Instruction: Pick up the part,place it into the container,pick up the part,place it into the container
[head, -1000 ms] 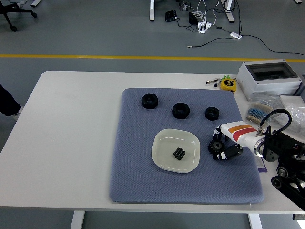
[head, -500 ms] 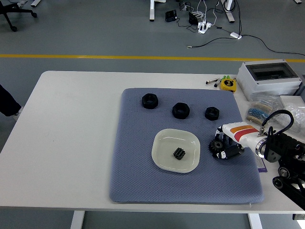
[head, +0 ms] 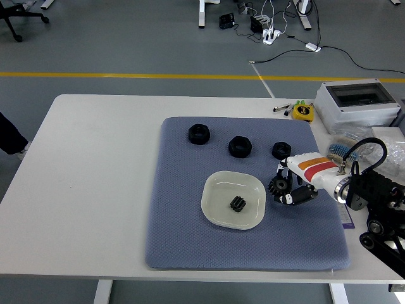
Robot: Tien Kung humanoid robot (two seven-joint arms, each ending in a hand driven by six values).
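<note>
The right robot hand [head: 286,188] comes in from the right side and its fingers are closed around a black gear [head: 276,185], which it grasps just above the blue-grey mat [head: 190,221]. Whether the gear touches the mat I cannot tell. The hand has a white back with an orange and red stripe, and its black arm continues to the right lower corner.

Just to the left of the robot hand lies the container, a shallow white dish [head: 215,190] with rounded corners. In the dish, left and slightly below the hand, a second small black gear [head: 237,204] rests near the middle.

Directly behind the hand, very near it, sits a black nut [head: 281,150] on the mat. Further left from this one stand two more black nuts [head: 240,146], the last one [head: 199,133] well apart from the hand.

The mat lies on the white worktop [head: 95,164]. Beyond the hand, at the far right of the worktop, are a yellow tape measure [head: 304,111] and a grey box with a clear lid [head: 357,104].
</note>
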